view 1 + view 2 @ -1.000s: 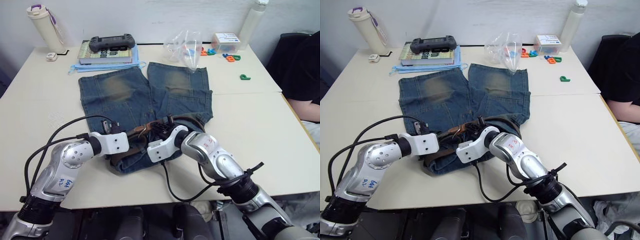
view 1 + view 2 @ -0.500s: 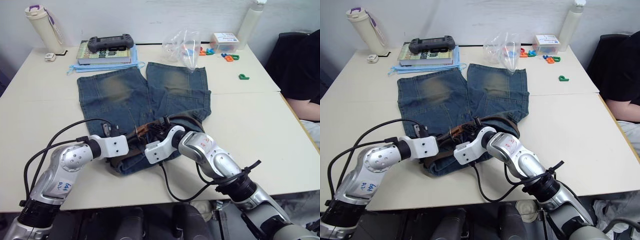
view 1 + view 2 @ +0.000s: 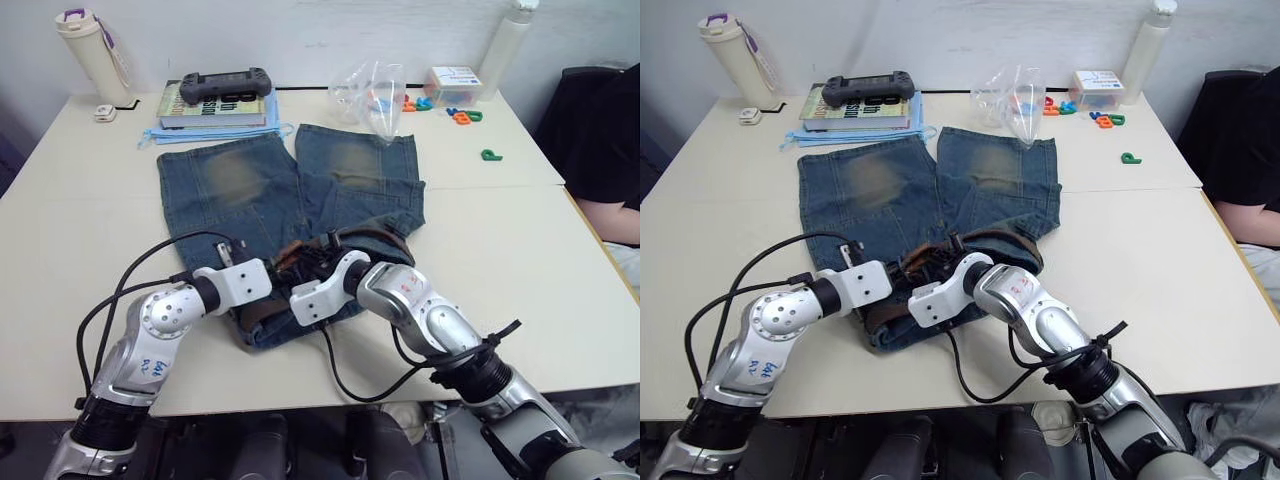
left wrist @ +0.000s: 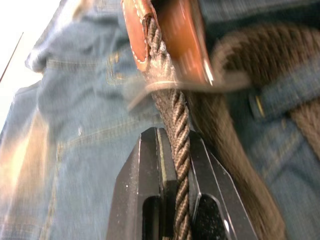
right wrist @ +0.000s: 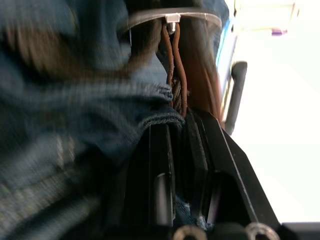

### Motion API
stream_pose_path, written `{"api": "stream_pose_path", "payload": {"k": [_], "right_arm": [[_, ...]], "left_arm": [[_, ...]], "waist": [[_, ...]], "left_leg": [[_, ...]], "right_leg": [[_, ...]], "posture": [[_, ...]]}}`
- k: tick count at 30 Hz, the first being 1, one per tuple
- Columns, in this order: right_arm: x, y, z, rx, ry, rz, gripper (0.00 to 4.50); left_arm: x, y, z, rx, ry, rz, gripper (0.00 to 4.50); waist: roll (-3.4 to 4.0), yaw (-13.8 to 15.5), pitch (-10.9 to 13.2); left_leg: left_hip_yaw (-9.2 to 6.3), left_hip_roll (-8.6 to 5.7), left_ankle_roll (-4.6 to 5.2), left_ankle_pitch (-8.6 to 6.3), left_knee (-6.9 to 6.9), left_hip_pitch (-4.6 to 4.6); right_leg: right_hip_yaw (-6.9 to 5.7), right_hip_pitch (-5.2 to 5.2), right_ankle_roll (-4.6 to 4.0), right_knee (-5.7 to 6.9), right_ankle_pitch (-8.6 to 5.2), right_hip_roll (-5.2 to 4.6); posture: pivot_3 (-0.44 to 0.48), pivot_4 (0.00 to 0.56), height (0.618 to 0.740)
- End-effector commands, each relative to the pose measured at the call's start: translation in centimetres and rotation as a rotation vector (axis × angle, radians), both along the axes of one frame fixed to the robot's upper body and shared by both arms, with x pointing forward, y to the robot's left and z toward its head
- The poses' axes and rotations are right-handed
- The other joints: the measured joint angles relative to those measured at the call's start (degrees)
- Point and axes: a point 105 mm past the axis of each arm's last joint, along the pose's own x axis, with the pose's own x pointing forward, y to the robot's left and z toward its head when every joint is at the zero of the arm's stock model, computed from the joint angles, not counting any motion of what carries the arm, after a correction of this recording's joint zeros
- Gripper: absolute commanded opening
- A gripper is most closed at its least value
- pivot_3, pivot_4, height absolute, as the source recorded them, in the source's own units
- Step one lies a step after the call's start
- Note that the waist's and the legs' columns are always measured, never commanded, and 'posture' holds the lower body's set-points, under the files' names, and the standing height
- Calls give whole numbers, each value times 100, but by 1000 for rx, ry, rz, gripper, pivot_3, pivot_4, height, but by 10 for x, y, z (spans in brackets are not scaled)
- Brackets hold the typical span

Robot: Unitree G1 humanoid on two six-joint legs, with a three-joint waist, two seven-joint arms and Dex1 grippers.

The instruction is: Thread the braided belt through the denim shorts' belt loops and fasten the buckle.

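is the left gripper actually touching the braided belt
Touching. The left wrist view shows the left gripper with its two black fingers closed on the braided belt, which runs up between them.

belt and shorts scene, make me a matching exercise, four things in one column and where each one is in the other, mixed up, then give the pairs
Things:
1. braided belt
2. game controller
3. green letter
4. denim shorts

Places:
A. alone on the table, far right
B. spread flat mid-table
C. clamped in the left gripper
D. on top of the book

Pairs: 1-C, 2-D, 3-A, 4-B
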Motion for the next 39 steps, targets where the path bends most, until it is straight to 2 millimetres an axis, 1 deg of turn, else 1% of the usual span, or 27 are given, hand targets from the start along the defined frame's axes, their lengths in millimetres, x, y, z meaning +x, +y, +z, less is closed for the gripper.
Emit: {"api": "stream_pose_path", "payload": {"k": [1, 5, 9, 11, 12, 13, 14, 16, 18, 21, 25, 27, 34, 38, 39], "right_arm": [[-15, 14, 10, 49, -5, 80, 89], [-17, 10, 6, 105, 95, 39, 89], [-19, 7, 5, 131, 139, 21, 89], [-19, 3, 6, 159, 159, 3, 975], [-19, 2, 7, 170, 167, -5, 1241], [-19, -1, 7, 178, 171, -19, 1650], [-18, -4, 8, 185, 177, -34, 2175], [-16, -13, 9, 203, 198, -71, 3087], [-15, -27, 17, 238, 213, -116, 4025], [-16, -38, 27, 281, 230, -146, 4025], [-20, -52, 37, 267, 226, -149, 4025], [-22, -53, 43, 271, 228, -135, 4025], [-25, -61, 52, 257, 248, -106, 4025], [-17, -63, 58, 293, 238, -121, 4025], [-13, -66, 57, 274, 222, -134, 4025]], "left_arm": [[-4, -23, 2, -28, -14, -77, 0], [-3, -36, -2, -55, 2, -105, 0], [-2, -41, -6, -73, 22, -112, 0], [-2, -44, -8, -82, 33, -123, 0], [-2, -45, -9, -83, 34, -127, 0], [-2, -46, -9, -83, 36, -131, 0], [-2, -47, -10, -84, 39, -133, 0], [-3, -48, -11, -84, 43, -139, 0], [-2, -49, -12, -84, 46, -141, 0], [-2, -49, -12, -84, 48, -144, 0], [-3, -49, -13, -82, 49, -149, 0], [-3, -50, -13, -81, 51, -151, 0], [-3, -49, -13, -78, 52, -151, 0], [-3, -49, -13, -78, 52, -151, 0], [-3, -49, -13, -78, 51, -151, 0]], "waist": [[0, 3, 0], [0, 21, 0], [0, 25, -1], [0, 31, -1], [0, 31, -1], [0, 31, -1], [0, 32, -1], [0, 35, -1], [0, 43, -1], [0, 61, -1], [0, 59, 0], [0, 59, 0], [0, 58, 0], [0, 59, 0], [0, 59, 0]], "left_leg": [[0, 0, 0, 0, 0, 0], [-1, -2, 1, 0, 2, 0], [-1, -4, 3, -2, 5, 0], [-2, -5, 3, -2, 5, 0], [-2, -5, 3, -2, 5, 0], [-3, -5, 4, -2, 5, 0], [-3, -5, 4, -2, 5, 0], [-3, -6, 4, -2, 5, 1], [-4, -6, 4, -3, 5, 1], [-6, -9, 8, -5, 5, 0], [-6, -8, 10, -6, 5, 0], [-7, -8, 15, -9, 4, 0], [-9, -7, 20, -12, 4, 0], [-10, -7, 15, -9, 3, 0], [-10, -7, 15, -9, 3, 0]], "right_leg": [[0, 0, 0, 1, 0, 0], [-1, 2, 1, -1, -1, -1], [-1, 4, 3, -2, -1, -4], [-1, 5, 3, -2, -1, -4], [-1, 5, 4, -2, -2, -5], [-1, 5, 4, -2, -2, -5], [-1, 5, 5, -2, -2, -5], [-1, 6, 5, -3, -3, -6], [-2, 7, 6, -3, -3, -6], [-3, 10, 7, -7, -3, -9], [-4, 9, 7, -11, -3, -9], [-6, 11, 8, -13, -3, -9], [-8, 13, 8, -16, -3, -10], [-9, 13, 8, -17, -3, -10], [-9, 13, 8, -17, -3, -11]], "posture": [[0, 150, 667], [0, 150, 667], [0, 150, 667], [0, 150, 667], [0, 150, 667], [0, 150, 667], [0, 150, 667], [0, 150, 667], [0, 150, 667], [0, 150, 667], [0, 150, 667], [0, 150, 667], [0, 150, 667], [0, 150, 667], [0, 150, 667]]}}
